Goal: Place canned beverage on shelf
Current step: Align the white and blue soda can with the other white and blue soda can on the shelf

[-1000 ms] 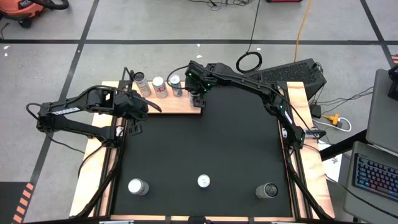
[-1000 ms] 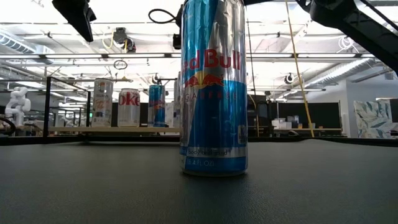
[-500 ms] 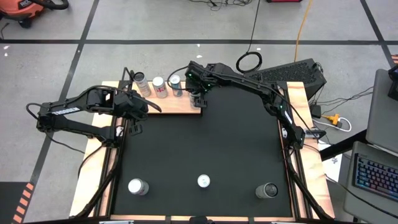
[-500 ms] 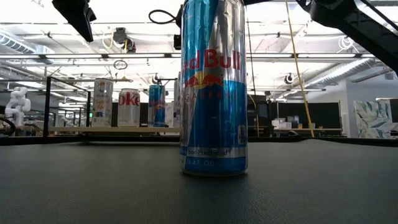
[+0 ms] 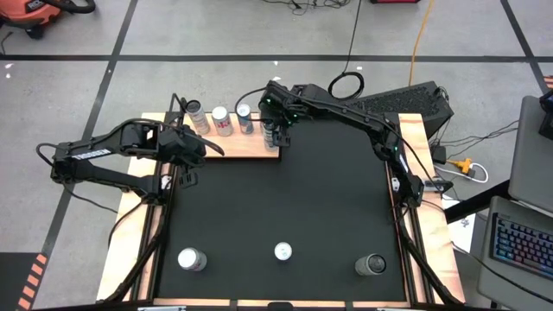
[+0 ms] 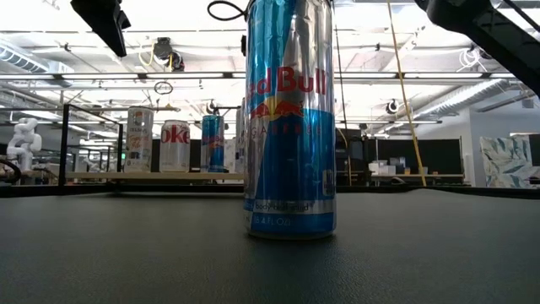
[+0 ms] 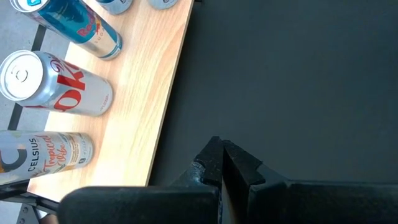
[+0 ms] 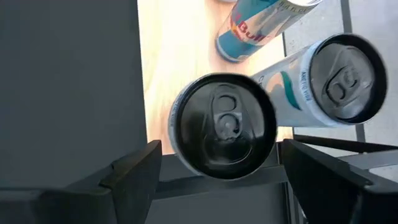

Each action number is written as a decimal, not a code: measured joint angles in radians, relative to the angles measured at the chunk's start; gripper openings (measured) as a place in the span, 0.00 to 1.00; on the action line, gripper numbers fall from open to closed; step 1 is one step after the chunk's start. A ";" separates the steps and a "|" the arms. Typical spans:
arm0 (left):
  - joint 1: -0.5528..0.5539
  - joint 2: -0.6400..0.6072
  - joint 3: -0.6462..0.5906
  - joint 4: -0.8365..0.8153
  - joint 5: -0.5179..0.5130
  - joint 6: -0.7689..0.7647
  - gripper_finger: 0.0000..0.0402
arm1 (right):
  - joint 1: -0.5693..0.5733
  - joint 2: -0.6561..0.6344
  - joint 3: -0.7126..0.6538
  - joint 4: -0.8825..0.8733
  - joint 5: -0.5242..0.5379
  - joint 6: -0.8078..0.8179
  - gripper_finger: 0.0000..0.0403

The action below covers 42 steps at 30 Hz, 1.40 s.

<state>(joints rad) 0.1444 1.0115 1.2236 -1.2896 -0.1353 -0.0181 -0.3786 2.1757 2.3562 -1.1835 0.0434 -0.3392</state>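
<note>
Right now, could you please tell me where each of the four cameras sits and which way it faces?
High: overhead, tilted down and forward; both arms, shelf.
Low: mat level, across to the shelf; Red Bull can close.
Left wrist: over the shelf edge; shut left gripper.
Right wrist: down on black-topped can between open right gripper fingers.
Shared: Coke can.

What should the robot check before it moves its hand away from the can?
1. Right gripper open, a finger on each side of the black-topped can: ok.
2. Can upright above the shelf: ok.
3. Can's bottom fully on the board: cannot tell, it is hidden.
4. Gap to the white can next to it: cannot tell.
5. Left gripper shut, waiting at the mat's left side: ok.
</note>
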 joint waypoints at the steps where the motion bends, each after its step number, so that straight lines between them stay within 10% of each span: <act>1: 0.000 0.000 0.000 0.000 0.000 0.000 0.02 | 0.000 0.000 0.000 -0.001 -0.001 0.000 0.78; 42: 0.000 0.000 0.000 0.001 0.000 0.027 0.02 | -0.001 0.008 0.000 0.098 -0.049 0.013 0.59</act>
<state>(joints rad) 0.1444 1.0115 1.2236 -1.2884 -0.1353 0.0086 -0.3794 2.1834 2.3562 -1.0860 -0.0055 -0.3262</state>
